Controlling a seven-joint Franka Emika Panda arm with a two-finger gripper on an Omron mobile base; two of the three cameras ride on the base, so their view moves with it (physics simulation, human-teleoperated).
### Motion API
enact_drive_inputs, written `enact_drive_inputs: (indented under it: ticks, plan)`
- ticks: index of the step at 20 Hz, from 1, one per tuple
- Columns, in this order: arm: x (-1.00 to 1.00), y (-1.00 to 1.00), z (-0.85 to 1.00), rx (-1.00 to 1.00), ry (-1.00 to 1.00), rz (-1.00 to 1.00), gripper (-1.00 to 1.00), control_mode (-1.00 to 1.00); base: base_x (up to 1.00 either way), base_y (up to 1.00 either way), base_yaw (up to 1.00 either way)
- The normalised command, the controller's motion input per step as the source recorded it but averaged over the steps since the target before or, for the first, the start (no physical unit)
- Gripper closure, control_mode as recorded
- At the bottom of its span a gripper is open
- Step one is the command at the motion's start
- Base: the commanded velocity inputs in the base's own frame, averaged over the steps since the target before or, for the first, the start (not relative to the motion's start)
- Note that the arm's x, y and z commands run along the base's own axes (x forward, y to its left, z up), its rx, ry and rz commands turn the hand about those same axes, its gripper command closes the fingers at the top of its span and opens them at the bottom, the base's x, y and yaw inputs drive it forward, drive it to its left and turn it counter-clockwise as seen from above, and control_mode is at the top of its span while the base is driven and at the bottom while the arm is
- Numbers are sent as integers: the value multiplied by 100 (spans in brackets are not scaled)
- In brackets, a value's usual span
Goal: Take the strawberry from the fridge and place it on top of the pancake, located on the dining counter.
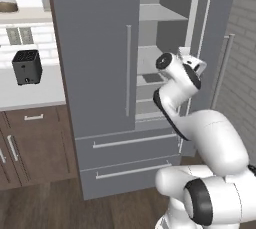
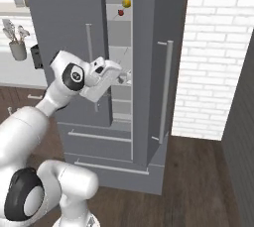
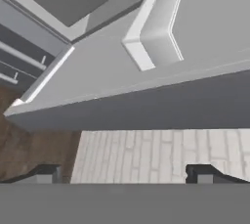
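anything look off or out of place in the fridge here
Nothing stands out. The fridge has its right door swung open; the strawberry sits upright on an upper shelf beside a yellow fruit. No spill or damage shows.

The strawberry [image 2: 120, 12] sits on an upper shelf inside the fridge [image 2: 64, 23], beside a yellow fruit [image 2: 127, 3].

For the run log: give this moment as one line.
phase: reach | fridge: right door open | strawberry: on shelf | gripper: open, empty
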Motion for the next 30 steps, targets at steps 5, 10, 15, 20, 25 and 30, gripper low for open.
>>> enact_drive_inputs:
  ticks: [5, 10, 15, 20, 25, 30]
  plan:
    - [44, 6, 8, -20, 11, 0, -100, -100, 0, 0, 0]
    - [74, -24, 0, 4, 6, 2, -100, -100, 0, 0, 0]
    - [38, -2, 0, -2, 0, 0, -100, -100, 0, 0, 0]
    - [1, -20, 0, 0, 0, 0, -100, -100, 0, 0, 0]
    - [0, -44, 0, 0, 0, -1, -100, -100, 0, 0, 0]
    - [-1, -48, 0, 0, 0, -1, -100, -100, 0, 0, 0]
